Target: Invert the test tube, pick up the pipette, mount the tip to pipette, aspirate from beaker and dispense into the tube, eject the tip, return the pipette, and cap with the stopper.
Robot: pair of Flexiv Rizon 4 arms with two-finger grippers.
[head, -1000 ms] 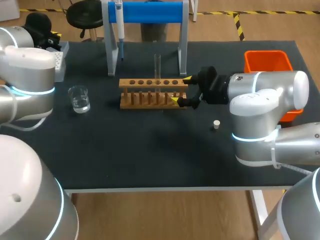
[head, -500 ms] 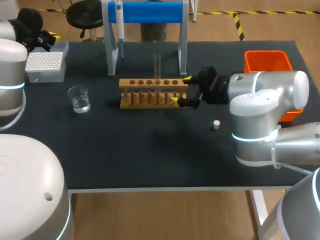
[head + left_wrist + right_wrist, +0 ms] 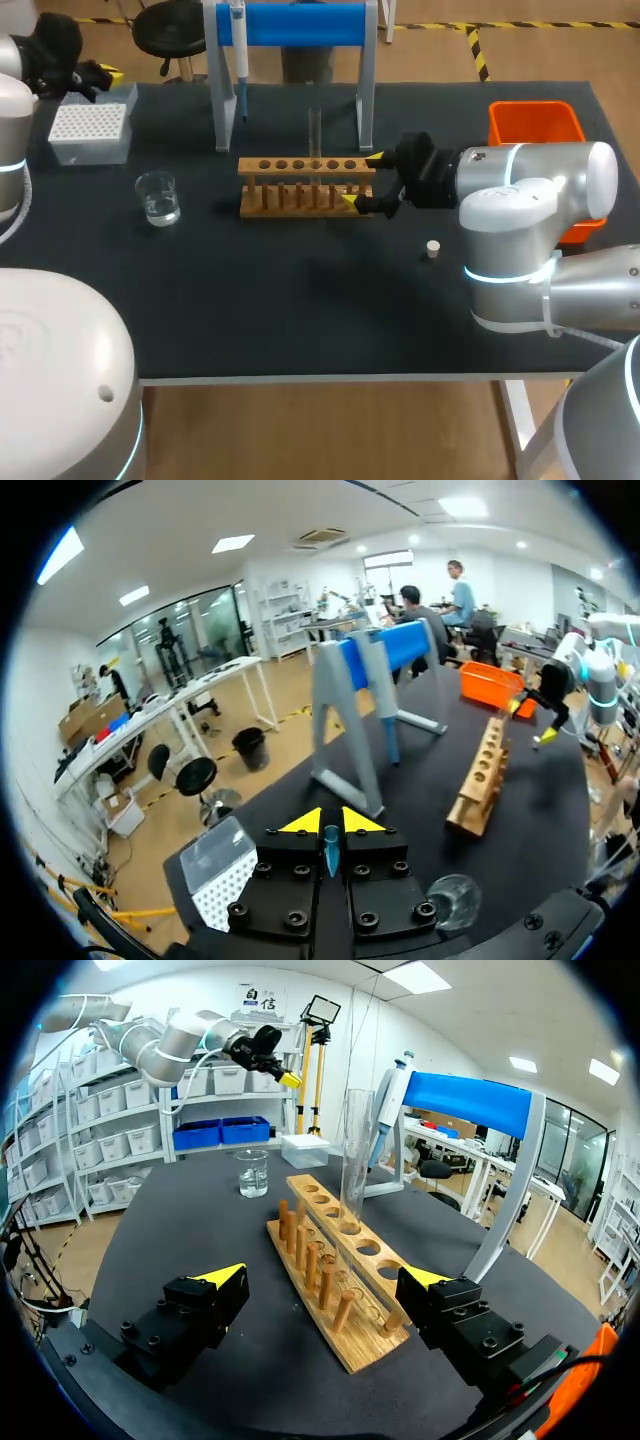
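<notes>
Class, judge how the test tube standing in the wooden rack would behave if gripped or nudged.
Clear, thin-walled test tube: likely fragile and slippery. Tall and upright in one hole of the rack, it would probably tilt, not fall.

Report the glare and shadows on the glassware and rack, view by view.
Head view: the beaker glints white; the test tube nearly vanishes against the dark table. Right wrist view: light streaks run down the tube; the rack leaves barely any visible shadow.

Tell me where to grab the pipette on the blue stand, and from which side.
Probably the pipette by its thick upper body, just under the blue stand bar, coming in level from the robot's side. It hangs upright, tip down, with a stand leg close beside it.
</notes>
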